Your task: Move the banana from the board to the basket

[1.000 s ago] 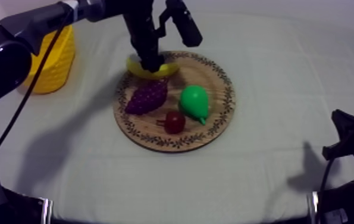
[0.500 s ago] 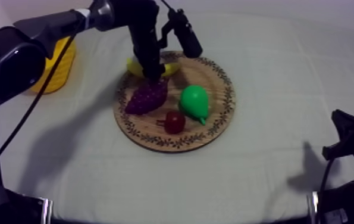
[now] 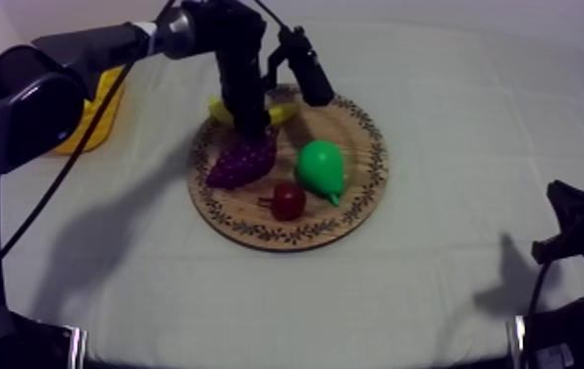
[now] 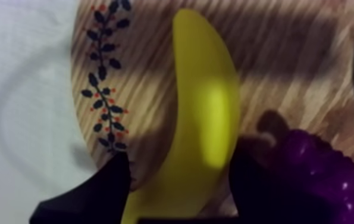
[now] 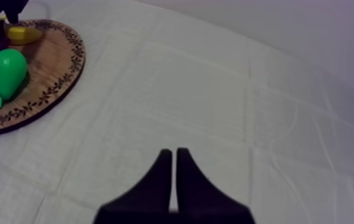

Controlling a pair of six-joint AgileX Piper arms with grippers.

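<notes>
Fruit lies on the round wooden board [image 3: 359, 132], which sits about midway across the bench [image 3: 452, 265], nearer its far edge than its near one. Our left arm [image 3: 109, 44] comes in from the far left, and our left jaws are down on the banana [image 3: 281, 113], which lies on the far left part of the board, the side toward the yellow basket [image 3: 107, 126]. From the left wrist we see the banana [image 4: 206, 107] lying flat on the wood just inside the patterned rim [image 4: 102, 77]. One of the black fingers [image 4: 105, 190] is on its rim side and the other on the side toward the bunch of grapes [image 4: 316, 173]. The left jaws are closing around the banana, and it rests on the board.

The bunch of grapes [image 3: 241, 162] lies just beside the banana, toward the near edge. The pear [image 3: 320, 169] lies near the board's middle, a little apart from the grapes, and the small red fruit [image 3: 288, 201] sits just beside the pear on its near side. The yellow basket stands by the far left corner of the bench, well apart from the board and partly behind our left arm.

Our right arm [image 3: 580, 236] sits low at the right edge of the bench. The right jaws are together, their fingers [image 5: 185, 179] a narrow wedge over bare cloth [image 5: 215, 89], well apart from the board [image 5: 66, 65] and the pear [image 5: 8, 70]
</notes>
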